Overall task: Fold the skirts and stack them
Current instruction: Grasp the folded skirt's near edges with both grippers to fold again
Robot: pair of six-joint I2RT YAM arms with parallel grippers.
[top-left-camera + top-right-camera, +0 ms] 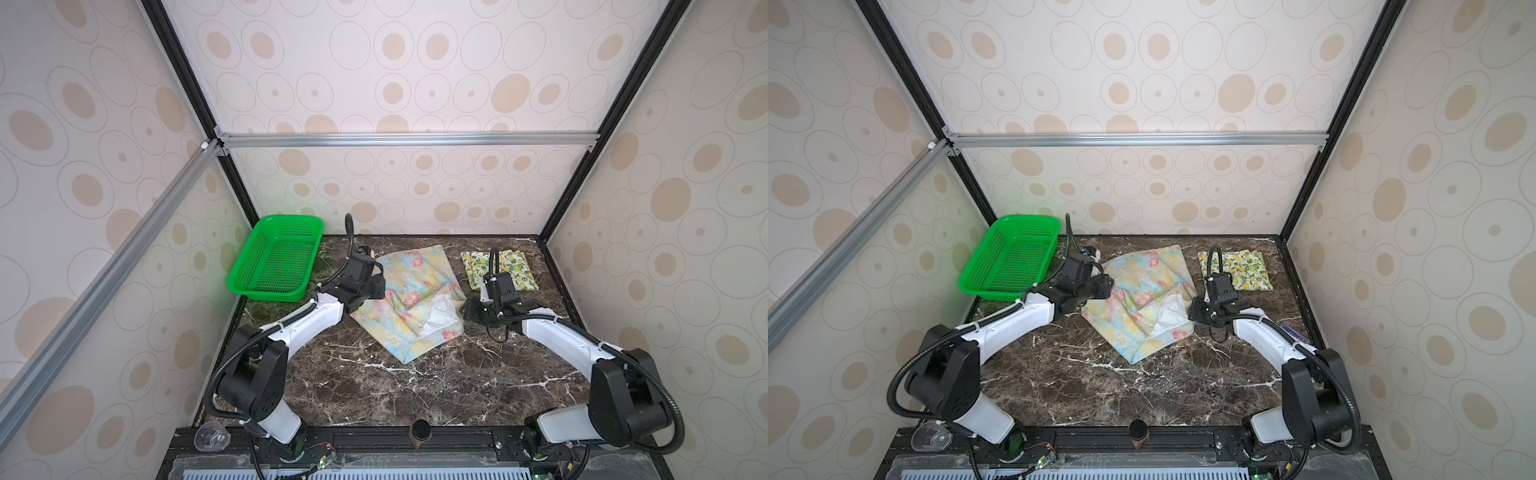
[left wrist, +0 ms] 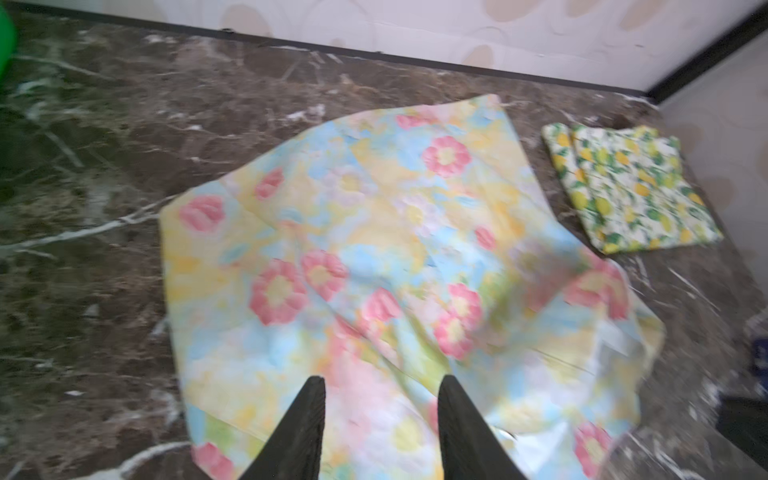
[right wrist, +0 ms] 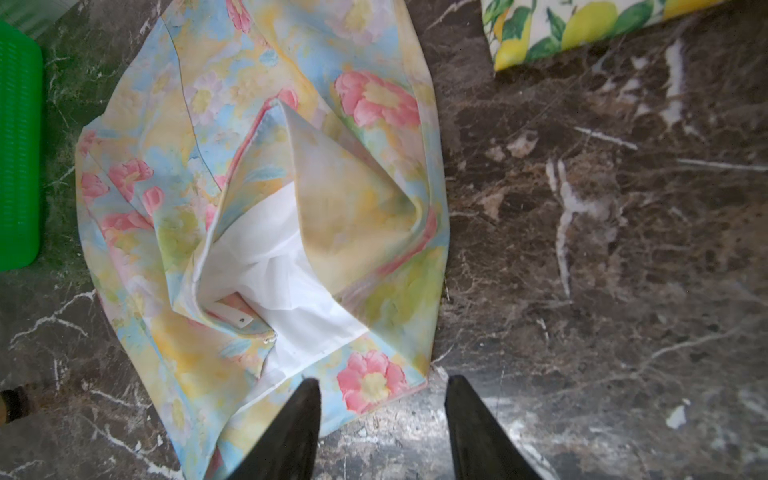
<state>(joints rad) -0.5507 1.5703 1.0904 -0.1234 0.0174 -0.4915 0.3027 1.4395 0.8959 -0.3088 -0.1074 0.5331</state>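
- Looking through the left wrist camera, I see the left gripper [image 2: 382, 378] with its jaws about halfway apart and nothing pinched between them. It sits over one edge of the floral skirt [image 2: 374, 249]. I cannot tell if the tips touch the cloth.
- The right gripper [image 3: 383, 379] has its jaws spread about as wide, also empty. One fingertip [image 3: 309, 388] is over a corner of the skirt and the other is over bare stone.
- In both top views the floral skirt lies rumpled mid-table between the two grippers. One flap is turned up, showing the white lining [image 3: 282, 270].
- The lemon skirt [image 1: 509, 268] is folded into a flat rectangle at the back right of the table. It is near the floral skirt but not touching it.
- A green mesh basket [image 1: 276, 259] sits at the back left, just beside the left arm.
- The table [image 1: 395, 386] is dark brown marble with white veins.
- The walls [image 1: 415, 83] are cream with beige ovals, and silver and black frame rails [image 1: 407, 139] run along the panel edges.
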